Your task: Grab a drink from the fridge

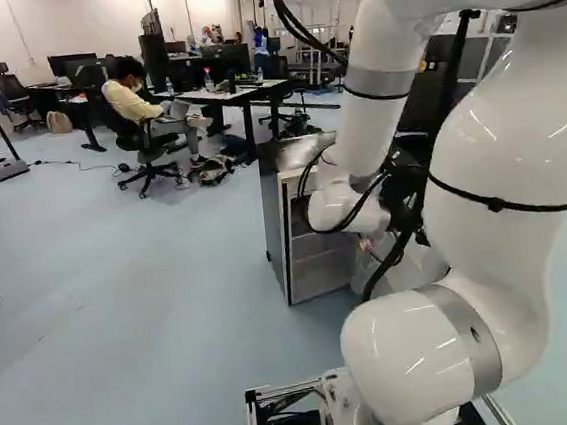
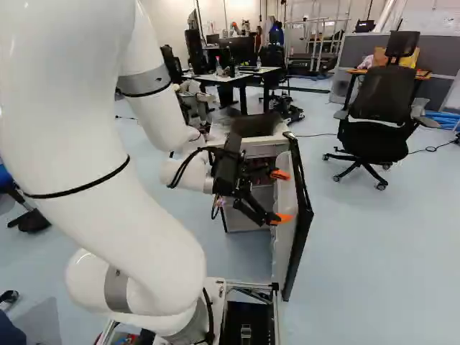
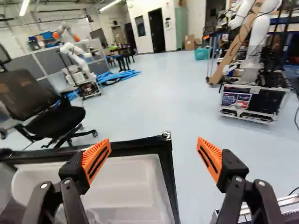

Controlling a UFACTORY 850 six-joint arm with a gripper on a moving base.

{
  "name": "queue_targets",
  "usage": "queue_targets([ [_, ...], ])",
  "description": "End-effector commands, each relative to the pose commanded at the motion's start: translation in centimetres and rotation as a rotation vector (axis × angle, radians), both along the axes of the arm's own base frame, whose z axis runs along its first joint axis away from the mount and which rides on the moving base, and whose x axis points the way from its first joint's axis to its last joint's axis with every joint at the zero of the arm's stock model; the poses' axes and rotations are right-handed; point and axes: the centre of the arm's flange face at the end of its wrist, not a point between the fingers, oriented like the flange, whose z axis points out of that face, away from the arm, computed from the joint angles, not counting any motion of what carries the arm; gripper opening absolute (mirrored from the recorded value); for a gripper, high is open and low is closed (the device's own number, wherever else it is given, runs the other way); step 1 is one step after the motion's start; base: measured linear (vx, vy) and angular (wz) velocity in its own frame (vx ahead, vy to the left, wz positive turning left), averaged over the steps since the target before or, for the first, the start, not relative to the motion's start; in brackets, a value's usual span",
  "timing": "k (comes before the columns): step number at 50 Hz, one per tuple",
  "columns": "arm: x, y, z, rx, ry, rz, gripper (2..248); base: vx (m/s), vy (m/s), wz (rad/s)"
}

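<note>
Gripper [image 2: 282, 195] stands wide, pads [image 3: 96, 158] well apart; I can't tell whether it touches anything. In the wrist view, one finger overlaps the white inner side of the fridge door [image 2: 298, 237], the other the floor [image 3: 154, 102]; the door's black edge [image 3: 169, 168] shows between them. Door is swung open, its lower corner near my base frame [image 2: 259, 291]: tight there. Fridge [image 1: 277, 223] ahead of the base; I can't make out a drink inside. Beyond the door, open floor, then an office chair [image 2: 377, 115] and another robot [image 3: 254, 84] well apart.
</note>
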Motion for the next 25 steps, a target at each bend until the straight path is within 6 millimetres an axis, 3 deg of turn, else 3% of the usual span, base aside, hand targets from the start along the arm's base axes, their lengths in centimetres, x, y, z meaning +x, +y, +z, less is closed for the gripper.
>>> queue_targets([
  [9, -0.4, 1.4, -0.3, 0.032, 0.007, 0.104, 247, 0.0, 0.0, 0.0],
  [25, 2.3, 1.4, -0.8, 0.1, 0.005, 0.173, 247, 0.0, 0.0, 0.0],
])
